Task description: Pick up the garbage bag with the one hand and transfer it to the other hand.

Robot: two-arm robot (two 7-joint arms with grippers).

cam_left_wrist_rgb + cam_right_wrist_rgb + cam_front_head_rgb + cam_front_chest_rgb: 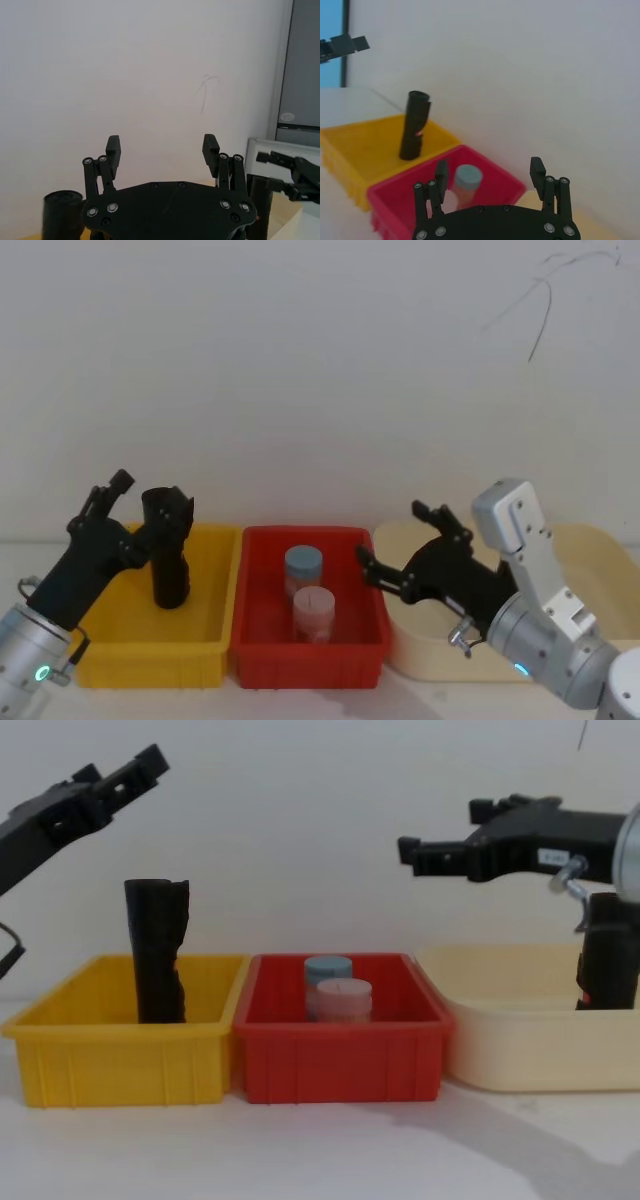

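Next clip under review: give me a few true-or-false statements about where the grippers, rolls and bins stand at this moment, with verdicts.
1. The left gripper and the right gripper are both open and empty. True.
2. The red bin holds two black rolls. False: it holds a blue-lidded jar and a pink-lidded jar.
3. A slim black roll stands in the yellow bin. True.
4. The garbage bag is clamped in the right gripper. False: it stands in the cream bin, with the gripper's open fingers higher up, off to the side.
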